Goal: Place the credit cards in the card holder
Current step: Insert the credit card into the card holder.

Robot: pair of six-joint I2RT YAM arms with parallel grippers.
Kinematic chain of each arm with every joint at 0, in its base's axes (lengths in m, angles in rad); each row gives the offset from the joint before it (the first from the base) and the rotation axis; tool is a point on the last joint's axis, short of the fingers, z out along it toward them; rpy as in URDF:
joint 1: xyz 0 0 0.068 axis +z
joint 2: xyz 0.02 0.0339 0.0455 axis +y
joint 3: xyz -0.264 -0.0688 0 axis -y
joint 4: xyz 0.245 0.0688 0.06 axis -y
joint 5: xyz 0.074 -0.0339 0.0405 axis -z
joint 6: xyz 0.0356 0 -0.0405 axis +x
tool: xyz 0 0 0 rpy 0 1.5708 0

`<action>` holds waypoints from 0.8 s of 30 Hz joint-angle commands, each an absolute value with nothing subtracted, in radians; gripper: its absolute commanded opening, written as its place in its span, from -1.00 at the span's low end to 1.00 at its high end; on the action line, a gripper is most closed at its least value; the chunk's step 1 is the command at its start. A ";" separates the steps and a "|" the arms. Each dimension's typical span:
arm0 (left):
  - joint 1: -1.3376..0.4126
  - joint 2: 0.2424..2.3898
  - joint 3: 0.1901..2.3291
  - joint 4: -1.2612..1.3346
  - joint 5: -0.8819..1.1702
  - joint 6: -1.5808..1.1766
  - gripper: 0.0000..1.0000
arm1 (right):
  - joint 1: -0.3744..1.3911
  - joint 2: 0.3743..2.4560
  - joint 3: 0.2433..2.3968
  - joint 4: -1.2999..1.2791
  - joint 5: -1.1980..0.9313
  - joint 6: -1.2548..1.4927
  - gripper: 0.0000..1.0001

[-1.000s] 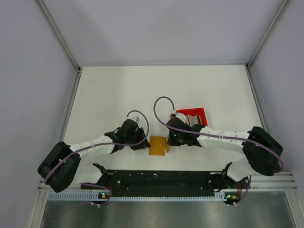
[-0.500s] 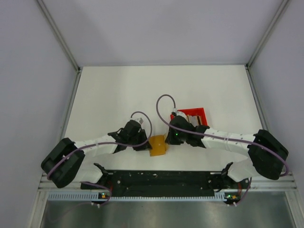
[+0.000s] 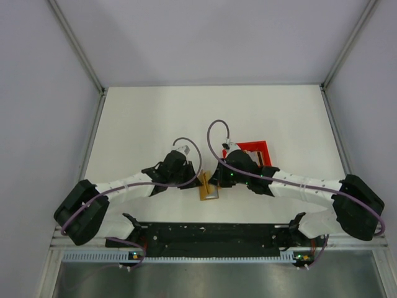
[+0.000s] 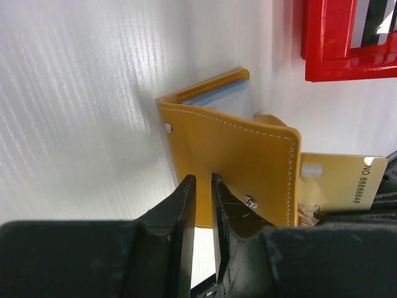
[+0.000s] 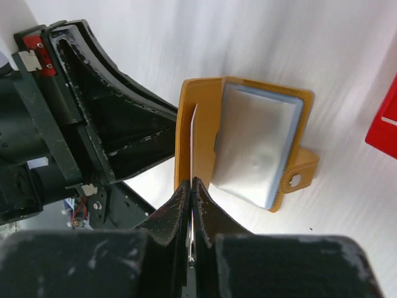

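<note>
The orange-brown card holder (image 3: 208,186) stands open between the two arms. My left gripper (image 4: 203,181) is shut on its raised cover (image 4: 236,155), at the lower edge near a snap. Its inner pocket is a clear plastic sleeve with a blue-grey edge. My right gripper (image 5: 193,182) is shut on a pale gold credit card (image 4: 338,183). That card shows edge-on in the right wrist view, its front end in the gap between cover (image 5: 184,124) and pocket. From above, the right gripper (image 3: 217,181) is just right of the holder and the left gripper (image 3: 193,181) just left of it.
A red raised-rim tray (image 3: 251,149) lies right behind the right gripper, with something striped inside (image 4: 372,25). Its corner shows in the right wrist view (image 5: 384,118). The black base rail (image 3: 211,233) runs along the near table edge.
The left gripper has narrowed onto the holder's cover and lifted it, so the holder now looks open from above. The right arm has moved left, bringing its card up to the holder.
</note>
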State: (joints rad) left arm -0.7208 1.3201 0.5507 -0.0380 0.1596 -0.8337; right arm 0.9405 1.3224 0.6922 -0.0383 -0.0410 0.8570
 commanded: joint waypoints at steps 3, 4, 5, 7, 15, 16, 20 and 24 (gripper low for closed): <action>-0.719 1.299 0.584 0.005 0.104 -0.816 -0.60 | 0.945 1.321 0.727 0.041 -0.083 0.828 -1.00; -0.715 1.292 0.583 -0.033 0.094 -0.815 -0.59 | 0.946 1.330 0.730 0.049 -0.087 0.830 -1.00; -0.707 1.287 0.584 -0.047 0.089 -0.808 -0.58 | 0.946 1.348 0.738 0.051 -0.094 0.831 -1.00; -0.700 1.273 0.577 -0.061 0.078 -0.808 -0.53 | 0.946 1.380 0.764 0.037 -0.116 0.822 -1.00; -0.649 1.206 0.538 -0.113 0.026 -0.825 -0.53 | 0.969 1.466 0.830 0.005 -0.127 0.813 -1.00; -0.640 1.198 0.532 -0.117 0.028 -0.825 -0.53 | 0.971 1.480 0.834 0.003 -0.126 0.819 -1.00; -0.604 1.184 0.511 -0.150 0.031 -0.828 -0.65 | 0.992 1.535 0.866 0.003 -0.121 0.819 -1.00; -0.581 1.169 0.474 -0.158 0.031 -0.844 -0.78 | 1.029 1.580 0.928 -0.028 -0.121 0.798 -1.00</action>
State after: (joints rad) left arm -0.6014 1.1992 0.5117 -0.1375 0.0460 -0.8253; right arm 0.9840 1.5497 0.8375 -0.0246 -0.1223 0.8268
